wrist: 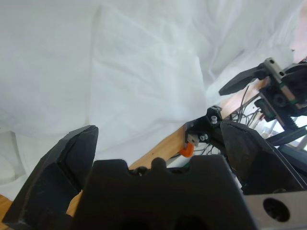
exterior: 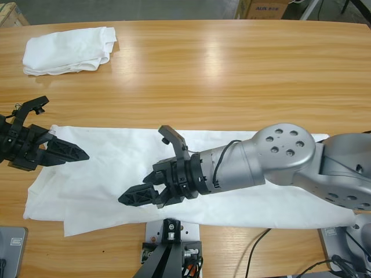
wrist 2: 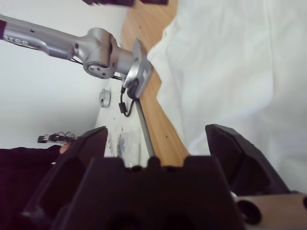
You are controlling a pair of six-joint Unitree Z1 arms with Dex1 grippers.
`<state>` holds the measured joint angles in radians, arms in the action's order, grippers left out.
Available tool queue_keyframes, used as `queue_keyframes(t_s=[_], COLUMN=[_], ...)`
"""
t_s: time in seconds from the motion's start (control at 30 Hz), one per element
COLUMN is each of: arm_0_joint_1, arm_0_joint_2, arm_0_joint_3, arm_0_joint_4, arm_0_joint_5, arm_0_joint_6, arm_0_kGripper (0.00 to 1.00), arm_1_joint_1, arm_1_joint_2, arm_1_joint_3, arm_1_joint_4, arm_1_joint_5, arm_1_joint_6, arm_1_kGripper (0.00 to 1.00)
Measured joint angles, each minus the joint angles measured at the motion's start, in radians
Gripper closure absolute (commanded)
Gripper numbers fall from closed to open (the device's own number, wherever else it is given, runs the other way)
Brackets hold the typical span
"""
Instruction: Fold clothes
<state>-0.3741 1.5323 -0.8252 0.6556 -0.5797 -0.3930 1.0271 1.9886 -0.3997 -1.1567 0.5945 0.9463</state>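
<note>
A white T-shirt (exterior: 110, 174) lies spread flat along the table's near side. A folded white bundle (exterior: 66, 51) rests at the far left corner. My left gripper (exterior: 72, 153) comes in from the left edge and hovers over the shirt's left end. Its jaws are open and hold nothing. In the left wrist view the gripper (wrist: 158, 132) looks along the shirt (wrist: 120, 72) toward the right gripper (wrist: 273, 86). My right gripper (exterior: 134, 197) reaches in from the right, open over the shirt. Along the right gripper (wrist 2: 157, 132) lies the shirt (wrist 2: 240, 62) by the table edge.
Bare wooden table (exterior: 232, 69) stretches between the shirt and the bundle. The right arm's big silver elbow (exterior: 284, 153) hangs over the shirt's right half. A cardboard box (exterior: 264, 8) stands beyond the far edge. Cables (exterior: 261, 249) hang below the near edge.
</note>
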Motion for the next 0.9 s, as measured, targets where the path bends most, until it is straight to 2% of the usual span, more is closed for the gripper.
queue_keyframes(t_s=[0.07,0.17,0.37,0.53,0.63,0.73,0.83,0.9], arm_0_joint_1=[-0.022,-0.079,-0.161,-0.262,-0.282,-0.305,-0.304,-0.249], arm_0_joint_2=[0.0,0.001,0.062,0.185,0.262,0.365,0.441,0.451], arm_0_joint_3=[-0.002,-0.047,-0.229,-0.347,-0.422,-0.541,-0.621,-0.627], arm_0_joint_4=[0.0,0.002,0.087,0.2,0.251,0.337,0.418,0.464], arm_0_joint_5=[0.0,0.0,0.026,0.177,0.222,0.235,0.243,0.229], arm_0_joint_6=[0.013,0.159,0.58,0.863,0.97,1.012,1.01,0.957], arm_0_kGripper=[0.004,0.009,0.013,0.018,0.034,0.184,0.379,0.386], arm_1_joint_1=[-0.009,-0.028,-0.049,-0.07,-0.081,-0.093,-0.115,-0.124], arm_1_joint_2=[-0.028,-0.12,-0.385,-0.484,-0.514,-0.525,-0.525,-0.525], arm_1_joint_3=[-0.001,-0.001,-0.034,-0.182,-0.23,-0.243,-0.244,-0.246], arm_1_joint_4=[0.066,0.264,0.853,1.254,1.38,1.427,1.438,1.438], arm_1_joint_5=[-0.039,-0.133,-0.331,-0.378,-0.378,-0.378,-0.377,-0.377], arm_1_joint_6=[-0.04,-0.132,-0.313,-0.483,-0.534,-0.558,-0.569,-0.574], arm_1_kGripper=[0.157,0.156,0.155,0.151,0.151,0.151,0.151,0.151])
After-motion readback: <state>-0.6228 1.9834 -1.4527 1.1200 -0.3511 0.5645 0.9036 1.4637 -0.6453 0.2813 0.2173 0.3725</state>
